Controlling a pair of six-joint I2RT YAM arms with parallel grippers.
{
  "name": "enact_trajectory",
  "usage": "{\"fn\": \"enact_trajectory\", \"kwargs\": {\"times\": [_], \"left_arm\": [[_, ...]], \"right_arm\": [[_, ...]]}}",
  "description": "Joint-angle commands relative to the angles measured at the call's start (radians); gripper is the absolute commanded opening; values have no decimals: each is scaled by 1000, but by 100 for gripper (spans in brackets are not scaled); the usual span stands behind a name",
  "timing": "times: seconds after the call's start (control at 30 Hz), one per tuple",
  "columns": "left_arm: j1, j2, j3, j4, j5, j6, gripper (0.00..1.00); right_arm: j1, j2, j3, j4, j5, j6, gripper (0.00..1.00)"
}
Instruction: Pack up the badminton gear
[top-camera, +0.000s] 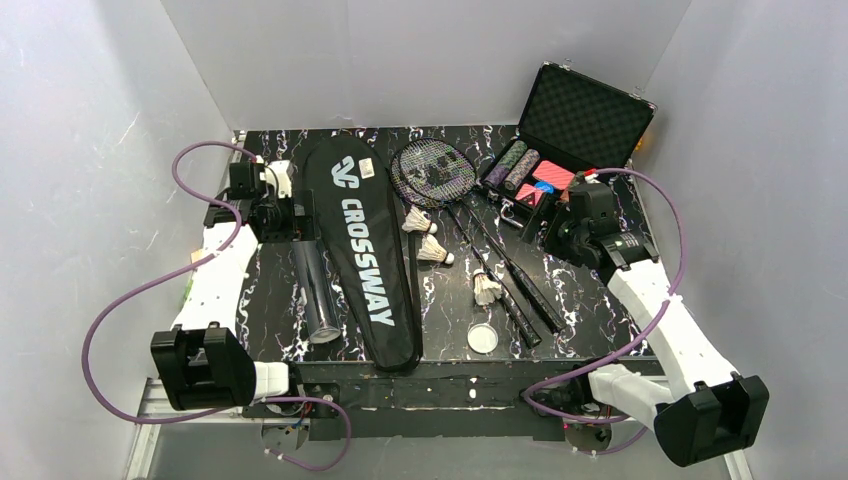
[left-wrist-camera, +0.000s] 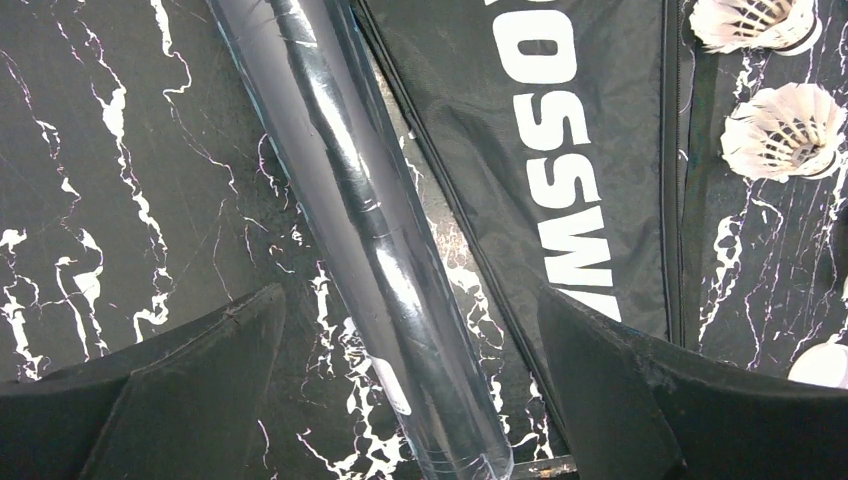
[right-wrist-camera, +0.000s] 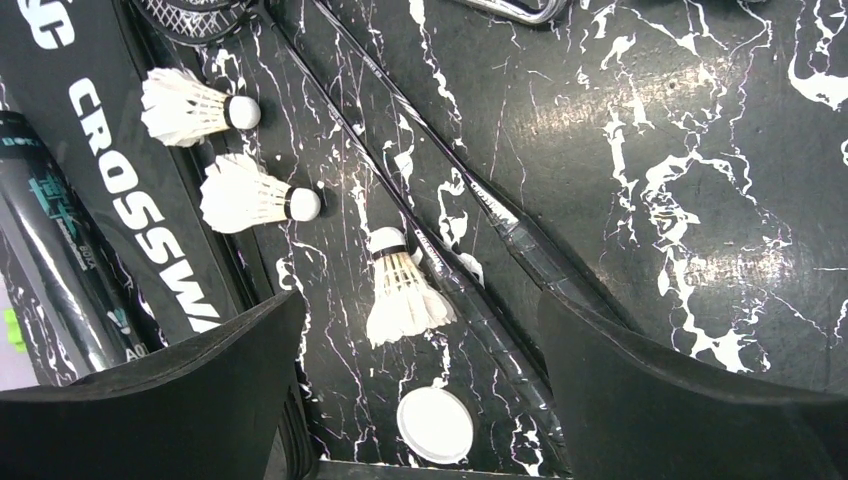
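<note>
Rackets (top-camera: 470, 215) lie crossed mid-frame on the tabletop (top-camera: 585, 300), three shuttlecocks (top-camera: 435, 251) and the white lid (top-camera: 483, 338) beside them. Left of these lies the CROSSWAY racket bag (top-camera: 360, 250), with the clear tube (top-camera: 318, 290) along its left edge. Left end effector (left-wrist-camera: 410, 305) hovers with fingers apart over the tube; right end effector (right-wrist-camera: 420, 300), likewise apart, hovers over a shuttlecock.

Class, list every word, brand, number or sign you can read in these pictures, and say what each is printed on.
"CROSSWAY": white capitals along the black racket bag, with a white logo mark towards its wide end.
Pale tag on the bag's wide end: too small to read.
Teal print on the clear tube: too blurred to read.
Small white print on the racket shafts: too small to read.
</note>
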Motion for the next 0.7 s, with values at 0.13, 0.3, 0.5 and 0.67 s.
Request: {"fn": "enact_trajectory", "kwargs": {"times": [0.13,0.3,0.5,0.67], "left_arm": [[6,145,-9,-12,-68,15,98],[6,231,-9,15,-83,32,98],[6,267,-44,25,-80,48,98],[6,273,-105,48,-70,61,98]], "right_arm": [[-8,16,46,-56,71,7,91],[48,65,103,-127,167,-4,92],[130,129,165,-162,255,-10,93],[163,195,206,-155,258,-7,93]]}}
